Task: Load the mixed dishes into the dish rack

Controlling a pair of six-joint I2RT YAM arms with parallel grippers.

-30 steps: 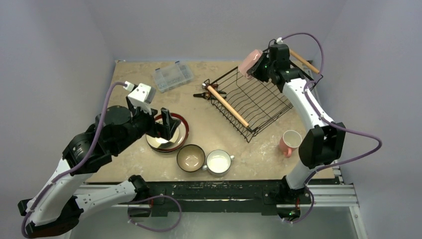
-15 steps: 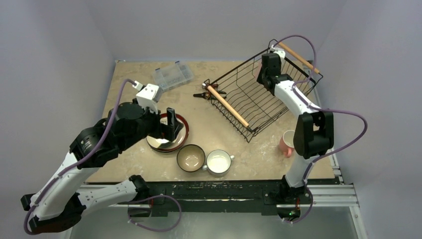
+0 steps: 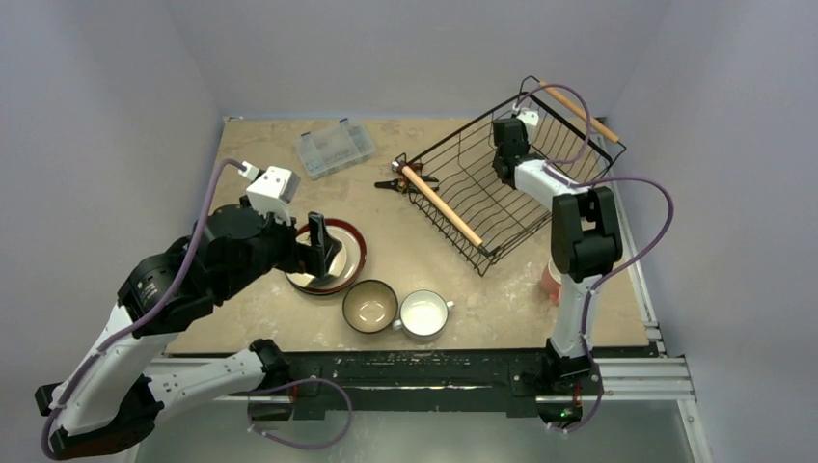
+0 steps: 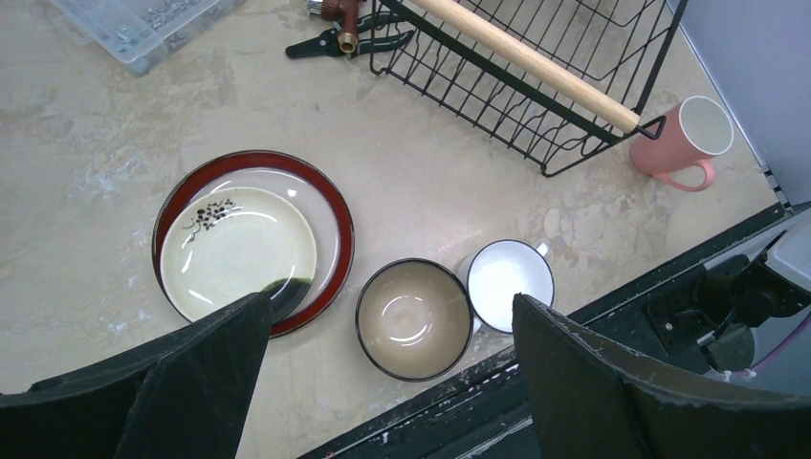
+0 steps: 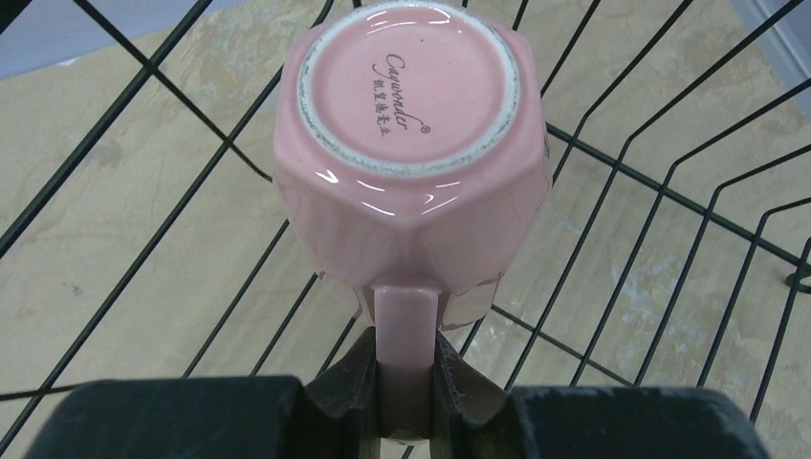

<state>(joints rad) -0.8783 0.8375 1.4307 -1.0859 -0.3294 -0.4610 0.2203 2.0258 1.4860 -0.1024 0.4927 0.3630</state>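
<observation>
My right gripper [image 5: 405,387] is clamped on the handle of the pink mug [image 5: 411,143], held bottom-up just ahead of my grip inside the dish rack [image 3: 442,206]. Glazed ceramic: likely slick, rigid, chippable; that narrow handle could let it swivel. My left gripper [image 4: 390,316] is spread.

Top camera overlooks the table [image 3: 386,207]; wrist cameras face down, all sharing the dish rack [image 3: 441,204]
</observation>
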